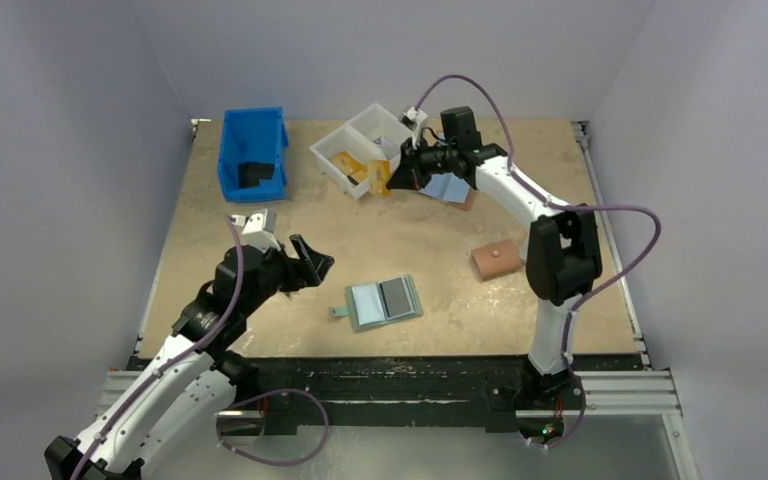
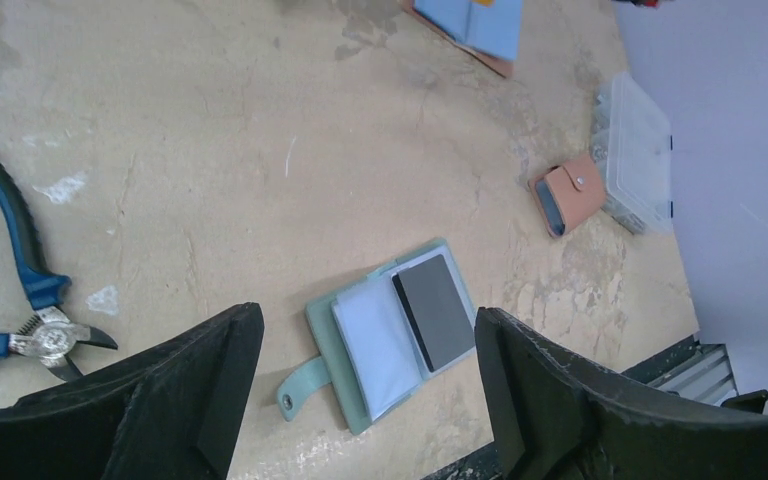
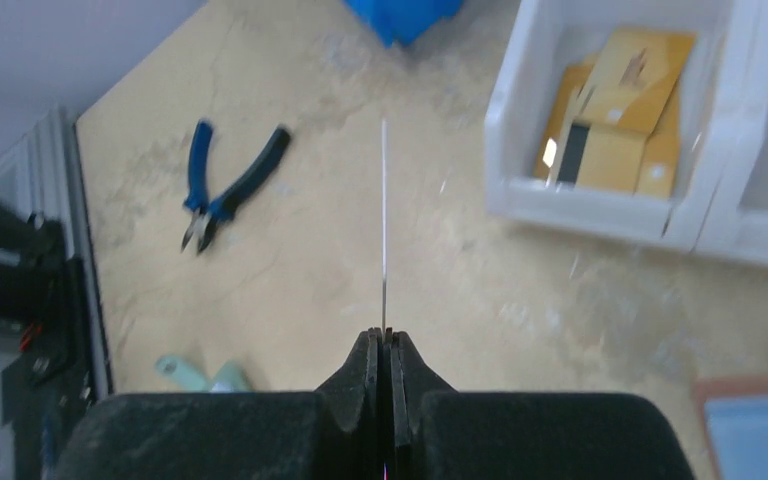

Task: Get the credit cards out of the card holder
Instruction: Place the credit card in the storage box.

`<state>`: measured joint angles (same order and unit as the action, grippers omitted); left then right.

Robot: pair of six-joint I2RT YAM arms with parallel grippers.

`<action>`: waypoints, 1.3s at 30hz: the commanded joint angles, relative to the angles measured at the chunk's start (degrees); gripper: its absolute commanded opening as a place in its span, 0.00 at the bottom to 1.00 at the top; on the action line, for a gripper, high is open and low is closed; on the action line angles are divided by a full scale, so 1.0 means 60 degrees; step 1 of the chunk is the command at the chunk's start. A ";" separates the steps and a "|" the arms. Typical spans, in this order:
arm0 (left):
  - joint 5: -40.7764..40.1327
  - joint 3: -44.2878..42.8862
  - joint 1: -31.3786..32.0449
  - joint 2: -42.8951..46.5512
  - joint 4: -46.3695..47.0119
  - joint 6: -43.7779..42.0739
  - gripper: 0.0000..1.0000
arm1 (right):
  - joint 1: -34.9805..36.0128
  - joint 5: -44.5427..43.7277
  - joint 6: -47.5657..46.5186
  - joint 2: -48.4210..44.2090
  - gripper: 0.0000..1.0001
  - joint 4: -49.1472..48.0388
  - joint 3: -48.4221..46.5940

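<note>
Tan-orange card out, dark card waiting in the open holder.
The right gripper [image 3: 384,342], fingers pinching the tan-orange card [image 1: 380,178], is hanging at the rim of the white bin [image 3: 600,215], upper centre, and needs a release. The left gripper [image 1: 305,265], fingers spread, is hovering left of the card holder [image 1: 384,302] at frame centre. The dark card [image 1: 396,296] is showing one long edge, with open table [image 1: 260,340] around.

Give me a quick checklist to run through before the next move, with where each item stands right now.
1. Right gripper shut on the thin tan-orange credit card: ok.
2. That card over the white plastic bin: not ok, the bin lies off to one side.
3. Left gripper open: ok.
4. Teal soft folding card holder lying open, sleeves up: ok.
5. Holder emptied: not ok, a dark card sits in a clear sleeve.
6. Blue-handled pliers apart from the holder: ok.
</note>
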<state>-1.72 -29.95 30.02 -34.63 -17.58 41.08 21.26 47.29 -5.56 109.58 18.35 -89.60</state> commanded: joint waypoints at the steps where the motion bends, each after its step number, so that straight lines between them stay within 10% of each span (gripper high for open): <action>1: -0.0462 -0.1158 -0.0054 0.0015 -0.1091 -0.1065 0.82 | 0.0419 -0.1224 0.1530 0.1107 0.00 -0.0848 -0.2047; 12: -0.1413 -0.1836 -0.0052 0.0610 -0.2313 -0.1664 0.82 | 0.0843 -0.2575 0.2736 0.4151 0.00 -0.1025 -0.6021; 28: -0.1400 -0.1733 -0.0054 0.1145 -0.2435 -0.1456 0.82 | 0.0996 -0.3185 0.2670 0.5406 0.01 -0.1137 -0.6766; 34: -0.1304 -0.1556 -0.0052 0.1386 -0.2308 -0.1283 0.82 | 0.1117 -0.4252 0.2382 0.5584 0.31 -0.0883 -0.6928; 39: -0.1260 -0.1528 -0.0052 0.1564 -0.2279 -0.1240 0.83 | 0.1064 -0.5455 0.2177 0.5025 0.37 -0.0771 -0.6784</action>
<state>-9.65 -39.42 30.02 -26.24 -32.71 33.39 27.59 21.65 9.15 143.96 13.65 -128.33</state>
